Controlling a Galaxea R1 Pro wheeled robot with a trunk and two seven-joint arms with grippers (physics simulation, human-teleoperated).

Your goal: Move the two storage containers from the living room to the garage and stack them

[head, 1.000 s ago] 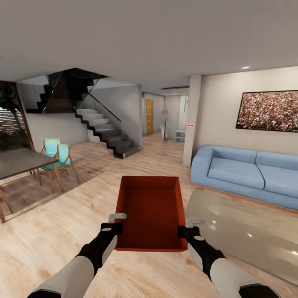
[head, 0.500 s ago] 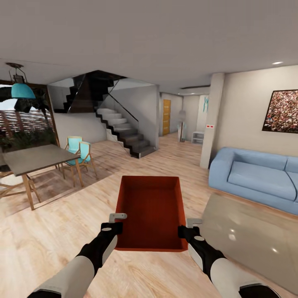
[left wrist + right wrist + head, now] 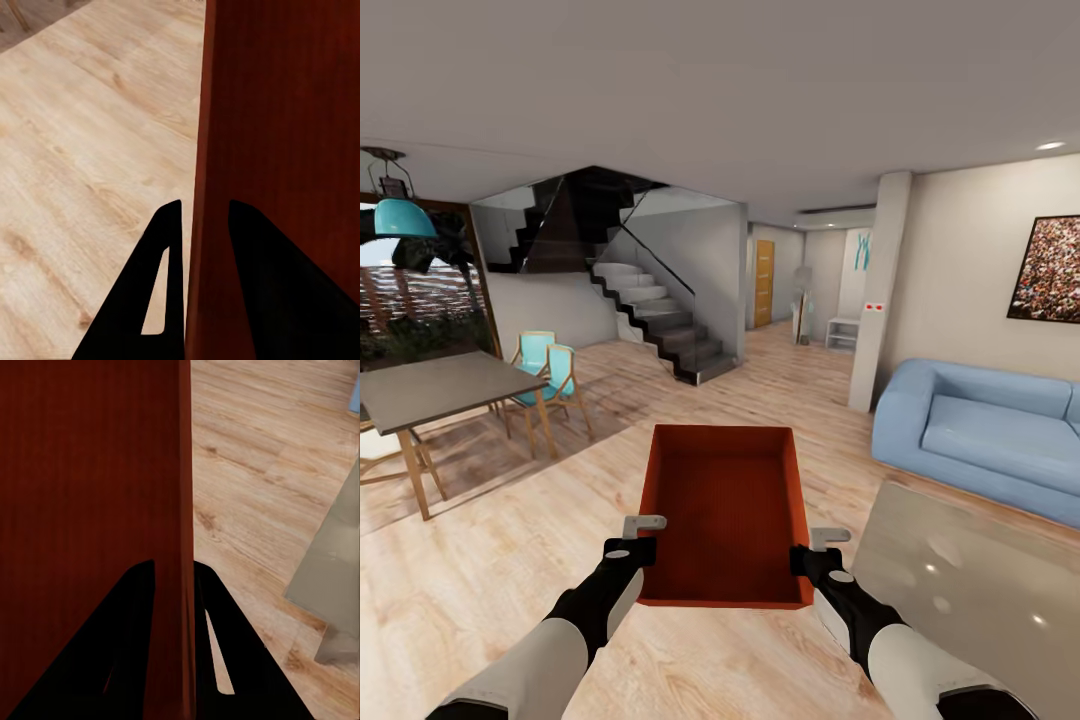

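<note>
Living room w/ wood floor (image 3: 480,560), blue sofa (image 3: 980,430) at right: red-orange bin (image 3: 725,515) held up in front betw. both arms. Wrist cams show what head cam can't: left gripper (image 3: 196,225) and right gripper (image 3: 174,577) each pinch a side wall, one finger inside, one outside. Glass table (image 3: 970,590) near right arm, prob. not touching.

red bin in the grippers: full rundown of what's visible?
The bin is a red-orange rectangular container, lidless and empty, with plain flat matte walls and a flat floor. It is carried level above the wood plank floor, long axis pointing away from the robot. The left gripper and right gripper each pinch a side wall near the closest end, one finger inside, one outside.
</note>
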